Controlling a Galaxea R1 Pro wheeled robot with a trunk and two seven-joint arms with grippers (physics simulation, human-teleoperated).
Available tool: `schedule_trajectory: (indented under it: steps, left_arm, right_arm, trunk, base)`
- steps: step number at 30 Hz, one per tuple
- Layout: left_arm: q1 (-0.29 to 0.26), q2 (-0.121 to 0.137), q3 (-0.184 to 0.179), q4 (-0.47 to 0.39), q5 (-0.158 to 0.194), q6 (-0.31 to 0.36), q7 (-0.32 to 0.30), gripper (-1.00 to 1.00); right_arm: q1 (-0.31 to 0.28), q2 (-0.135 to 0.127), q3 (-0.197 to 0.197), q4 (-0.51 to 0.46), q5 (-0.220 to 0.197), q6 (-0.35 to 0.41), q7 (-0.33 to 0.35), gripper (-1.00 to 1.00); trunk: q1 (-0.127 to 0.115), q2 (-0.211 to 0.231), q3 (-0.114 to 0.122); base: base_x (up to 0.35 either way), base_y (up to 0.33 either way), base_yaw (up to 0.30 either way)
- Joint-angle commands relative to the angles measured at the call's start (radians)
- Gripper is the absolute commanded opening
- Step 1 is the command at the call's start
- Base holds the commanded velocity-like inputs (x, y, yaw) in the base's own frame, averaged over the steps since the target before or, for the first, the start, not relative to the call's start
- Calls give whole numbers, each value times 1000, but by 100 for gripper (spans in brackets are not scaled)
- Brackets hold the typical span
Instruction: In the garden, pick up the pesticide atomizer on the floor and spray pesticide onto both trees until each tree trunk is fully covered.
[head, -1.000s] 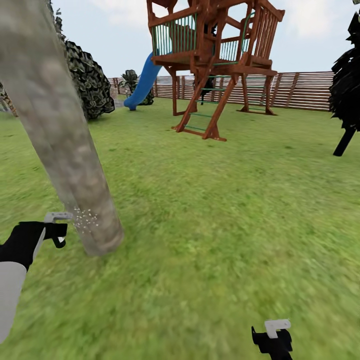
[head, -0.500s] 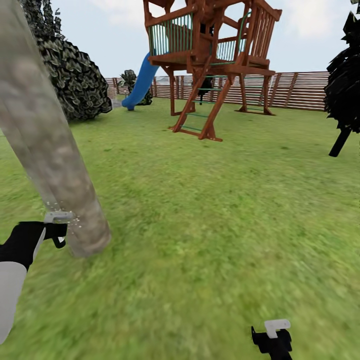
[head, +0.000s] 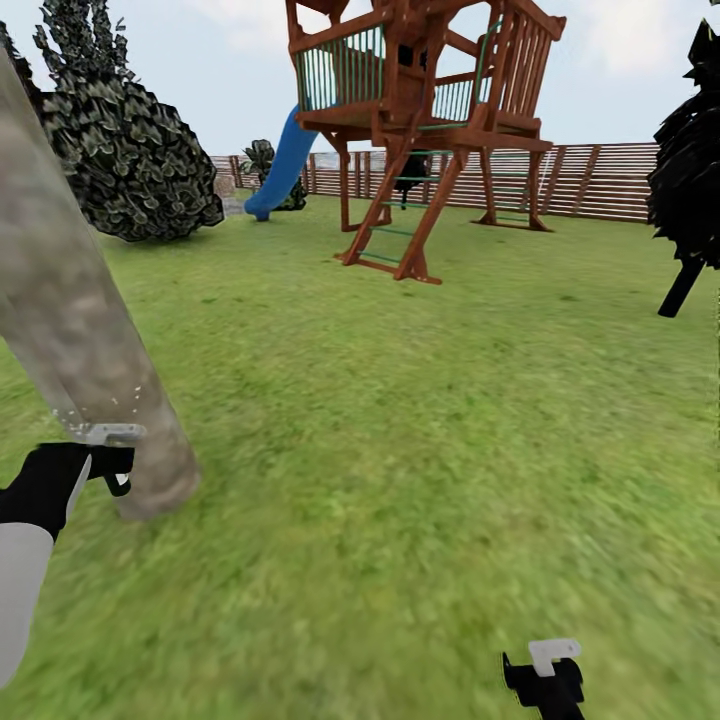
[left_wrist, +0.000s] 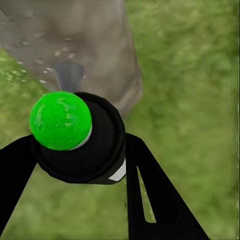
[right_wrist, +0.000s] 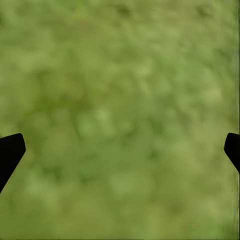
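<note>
Because the left gripper (left_wrist: 75, 165) clamps the bottle (left_wrist: 82, 145) near the trunk (head: 75, 340) at nine o'clock, the spray (left_wrist: 50, 60) could miss its far side, while the right gripper (right_wrist: 120, 145) hangs wide apart over grass (right_wrist: 120, 100).

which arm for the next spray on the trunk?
Left. Its gripper holds the atomizer with the nozzle beside the trunk. Right gripper is open over grass, empty.

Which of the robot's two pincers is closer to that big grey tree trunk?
The left. The left pincer holds the atomizer right beside the base of the tree trunk. The right pincer hangs open over the grass, well off to the trunk's right.
</note>
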Motion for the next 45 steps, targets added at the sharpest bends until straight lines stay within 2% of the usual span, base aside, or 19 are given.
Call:
schedule_trajectory:
  steps: [1, 9, 12, 15, 23, 27, 34, 37, 38, 39, 41, 43, 44, 45]
  left_arm:
    - [-1, -1, 4, -2, -11, 4, -9, -100]
    - [-1, 3, 4, -2, -17, 4, 1, -100]
    - [0, 7, 9, 0, -18, 3, 5, -100]
    - [2, 11, 15, 9, -18, 3, 48, -100]
    - [3, 10, 16, 15, -17, 4, 74, -100]
    - [47, 10, 17, 15, -17, 2, 117, -100]
    - [65, 8, 18, 16, -13, 0, 121, -100]
    - [65, -22, 19, 37, -9, -1, 123, -100]
    - [65, -50, 20, 42, -8, -4, 123, -100]
    - [78, -89, 40, 44, -7, -7, 128, -100]
    - [116, -95, 83, 44, 40, -38, 135, -100]
    - [129, -94, 91, 45, 57, -96, 176, -100]
    - [144, -91, 93, 45, 61, -109, 211, -100]
    - [150, -91, 93, 45, 62, -111, 218, -100]
  right_arm:
    - [-1, 0, -7, 2, 11, -3, -3, 100]
    - [-1, 0, -7, 1, 11, -3, -3, 100]
    - [-1, 0, -7, 1, 11, -3, -3, 100]
    - [-1, 0, -8, 1, 11, -3, -3, 100]
    - [-1, 1, -7, 1, 11, -4, -2, 100]
    - [-1, 0, -7, 1, 11, -3, -3, 100]
    - [-1, 1, -8, 1, 11, -5, -3, 100]
    - [-1, 0, -8, 1, 11, -5, -3, 100]
    - [-1, 0, -8, 1, 11, -5, -3, 100]
    - [-1, 0, -8, 1, 11, -5, -3, 100]
    - [-1, 0, -9, 1, 11, -6, -3, 100]
    - [-1, -1, -9, 1, 11, -6, -3, 100]
    - [-1, -1, -9, 1, 11, -6, -3, 100]
    - [-1, -1, -9, 1, 11, -6, -3, 100]
  trunk:
    - [0, 0, -1]
    - [0, 0, -1]
    - [0, 0, -1]
    - [0, 0, -1]
    - [0, 0, -1]
    - [0, 0, -1]
    - [0, 0, -1]
    - [0, 0, -1]
    - [0, 0, -1]
    - [0, 0, -1]
    - [0, 0, -1]
    - [0, 0, -1]
    - [0, 0, -1]
    - [0, 0, -1]
  base:
    - [1, -273, 0]
    - [78, -273, 12]
    - [139, -273, 215]
    - [146, -271, 270]
    - [219, -205, 274]
    - [246, -175, 57]
    - [234, -77, 207]
    - [9, -1, 277]
    - [1, 0, 277]
    - [0, 0, 62]
    - [24, -3, 14]
    - [199, -74, 2]
    - [278, -121, 0]
    - [285, -121, 0]
